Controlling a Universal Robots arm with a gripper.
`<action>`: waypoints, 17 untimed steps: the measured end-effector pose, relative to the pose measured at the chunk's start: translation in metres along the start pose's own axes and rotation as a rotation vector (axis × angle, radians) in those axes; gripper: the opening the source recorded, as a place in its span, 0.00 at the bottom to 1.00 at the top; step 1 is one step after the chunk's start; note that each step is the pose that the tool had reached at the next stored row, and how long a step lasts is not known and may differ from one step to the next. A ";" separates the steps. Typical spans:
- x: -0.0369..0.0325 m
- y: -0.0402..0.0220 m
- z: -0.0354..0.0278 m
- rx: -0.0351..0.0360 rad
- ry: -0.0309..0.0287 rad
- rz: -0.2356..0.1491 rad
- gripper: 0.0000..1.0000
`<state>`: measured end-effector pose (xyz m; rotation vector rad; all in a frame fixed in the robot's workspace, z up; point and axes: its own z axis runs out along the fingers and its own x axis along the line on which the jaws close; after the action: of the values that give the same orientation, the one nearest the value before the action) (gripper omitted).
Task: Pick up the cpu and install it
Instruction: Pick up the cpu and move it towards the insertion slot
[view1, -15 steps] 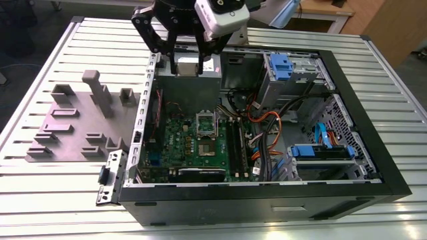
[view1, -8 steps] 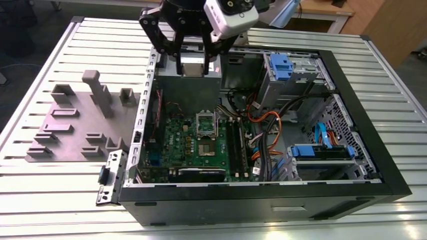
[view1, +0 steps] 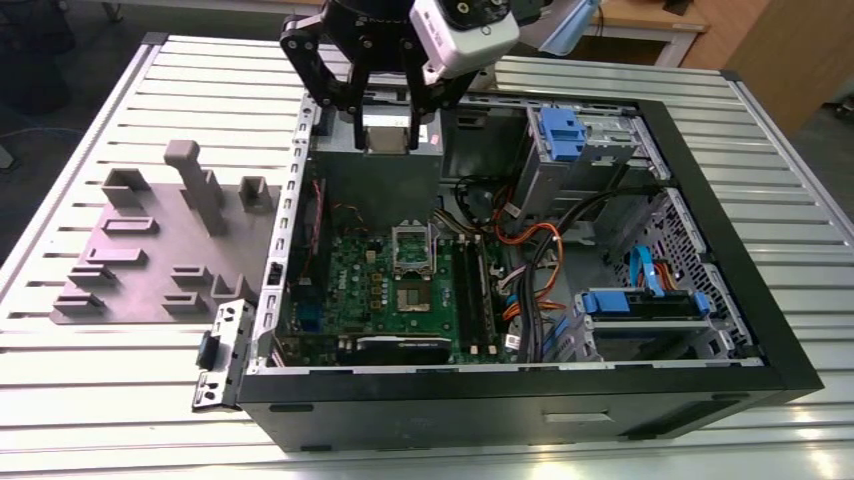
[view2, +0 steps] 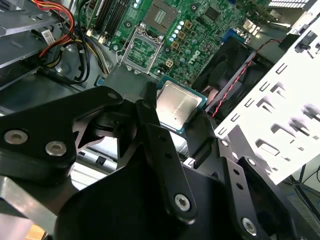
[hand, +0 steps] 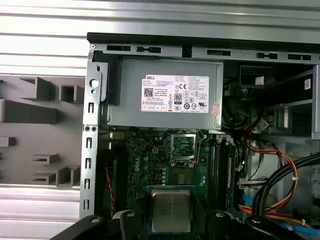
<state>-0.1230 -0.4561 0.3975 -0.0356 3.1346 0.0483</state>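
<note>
My gripper (view1: 387, 132) hangs over the far end of the open computer case (view1: 747, 330), above the power supply, and is shut on the cpu (view1: 384, 135). The cpu (view2: 177, 104) is a small square chip with a silvery top, pinched by its edges between the two black fingers (view2: 150, 117). In the first wrist view the cpu (hand: 171, 212) is over the green motherboard (hand: 150, 170). The vacant socket (hand: 183, 146) with its silver frame lies further along the board, short of the power supply. The socket (view1: 411, 250) also shows in the exterior view, and again as the socket (view2: 142, 50) in the second wrist view.
A grey power supply (hand: 170, 95) with a white label fills the case's far end. Orange and black cables (view1: 527, 250) run beside the board, with blue drive bays (view1: 561, 130) at the exterior view's right. A grey fixture plate (view1: 147, 250) with upright blocks lies left of the case on the slatted table (view1: 80, 400).
</note>
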 end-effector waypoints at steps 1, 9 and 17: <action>0.0000 0.0000 0.0000 0.0000 0.0000 0.000 0.47; -0.0003 -0.0040 0.0002 0.0008 0.0001 0.001 0.47; -0.0105 -0.0066 0.0028 0.0008 -0.0001 0.003 0.47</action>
<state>-0.1124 -0.4624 0.3946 -0.0307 3.1346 0.0471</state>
